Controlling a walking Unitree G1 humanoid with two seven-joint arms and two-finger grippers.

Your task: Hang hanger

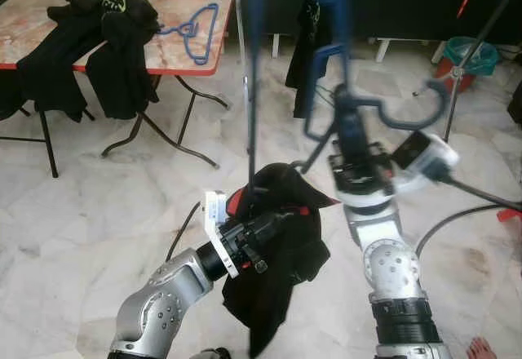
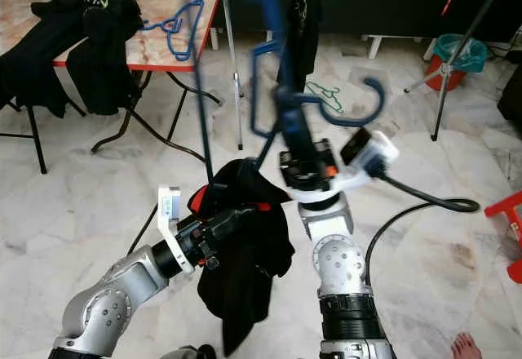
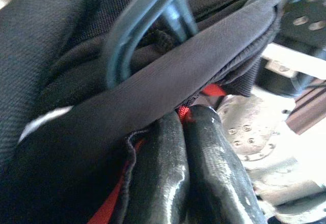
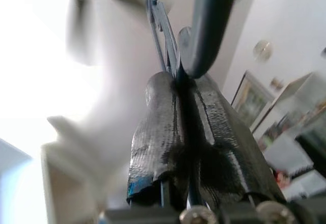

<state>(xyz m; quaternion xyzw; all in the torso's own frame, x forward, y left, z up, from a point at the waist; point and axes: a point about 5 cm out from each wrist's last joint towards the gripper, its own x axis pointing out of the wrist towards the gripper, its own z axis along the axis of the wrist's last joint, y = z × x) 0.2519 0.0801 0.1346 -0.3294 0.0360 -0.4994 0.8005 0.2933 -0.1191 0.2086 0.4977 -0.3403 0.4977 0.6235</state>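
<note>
Marble-topped folding table [image 1: 188, 0] with black clothes [image 1: 98, 28] and blue hanger [image 1: 198, 31]

Marble floor [image 1: 73, 212], folding table [image 1: 183, 0] w/ red edge at left

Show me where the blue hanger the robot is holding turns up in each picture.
Left eye view: blue hanger upper centre-right, above the black garment.
Right eye view: upper centre, above the garment.
Left wrist view: bars inside the garment.
Right wrist view: hook between shut jaws.
Shared landmark: the garment.

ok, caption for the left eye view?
Right claw raises blue hanger; left claw grips black garment draped on it.
</note>
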